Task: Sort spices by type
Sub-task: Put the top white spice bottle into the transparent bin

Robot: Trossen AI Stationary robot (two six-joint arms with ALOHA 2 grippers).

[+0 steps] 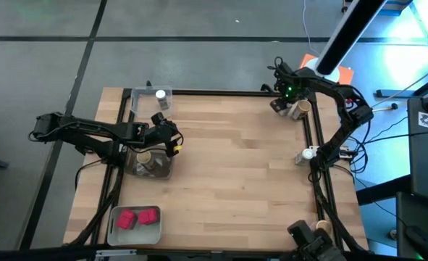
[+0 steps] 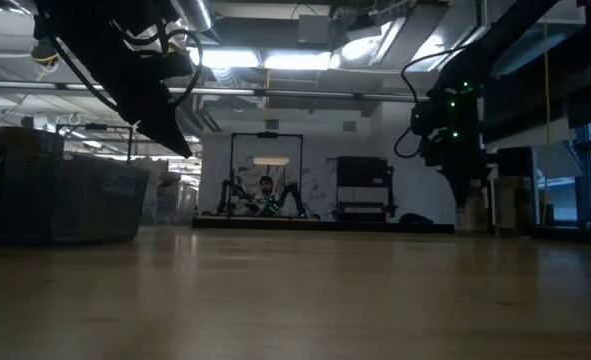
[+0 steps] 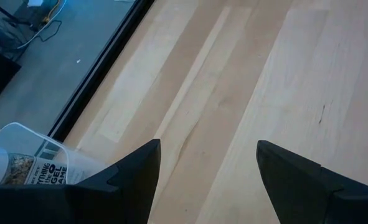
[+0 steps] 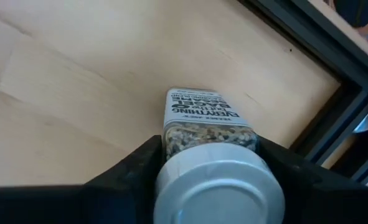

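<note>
Wood, high view: the pale wooden worktop has a black frame around it.
Right claw, high view: the right claw is at the far right corner of the worktop, over two jars that stand just beside the frame.
Left claw, high view: the left claw is near the left edge, above the middle clear tray, which holds a jar with a tan lid.
Other trays, high view: a far clear tray holds one white-lid jar; a near grey tray holds two pink boxes.
Low view: the right arm comes down at the far right, where a jar stands upright on the worktop; the fingers are too dark to judge there. Trays stand at the left, and a person sits far behind.
Left wrist view: the two dark fingers stand wide apart with only bare wood between them. A corner of the clear tray with a labelled jar shows beside them.
Right wrist view: the fingers stand on both sides of the seasoning jar, at or very near its sides just under the white lid; I cannot tell if they press it. The long axis of the jar runs from the lid, nearest the camera, down to the worktop, so it is upright, close to the black frame.
</note>
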